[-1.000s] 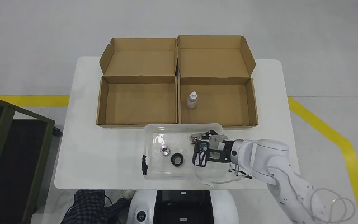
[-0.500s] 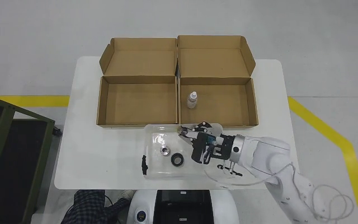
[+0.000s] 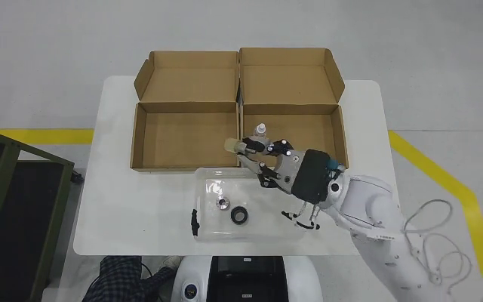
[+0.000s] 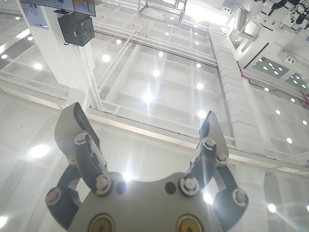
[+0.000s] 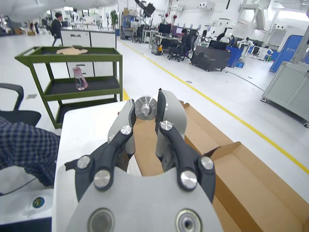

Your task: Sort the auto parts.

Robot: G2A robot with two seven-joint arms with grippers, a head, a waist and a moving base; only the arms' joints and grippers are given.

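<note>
My right gripper [image 5: 145, 112] is shut on a round silver metal part [image 5: 142, 105], held in the air. From above, the right gripper [image 3: 237, 145] hovers over the front walls where the left cardboard box [image 3: 186, 160] meets the right cardboard box [image 3: 302, 161]. Just beyond it, a small white bottle [image 3: 259, 133] stands in the right box. The clear plastic tray [image 3: 205, 180] holds a silver round part [image 3: 223, 204] and a black ring [image 3: 240, 216]. My left gripper [image 4: 143, 115] is open, holds nothing and points up at the ceiling.
A small black piece [image 3: 195, 223] sits at the tray's left edge. The left box's floor is bare. Both boxes have their lids folded back at the far side. A green cart [image 5: 72, 73] stands beside the white table [image 3: 113, 189].
My right arm has risen out of the tray with the silver part and swung back and left, ending over the front walls of the boxes.
</note>
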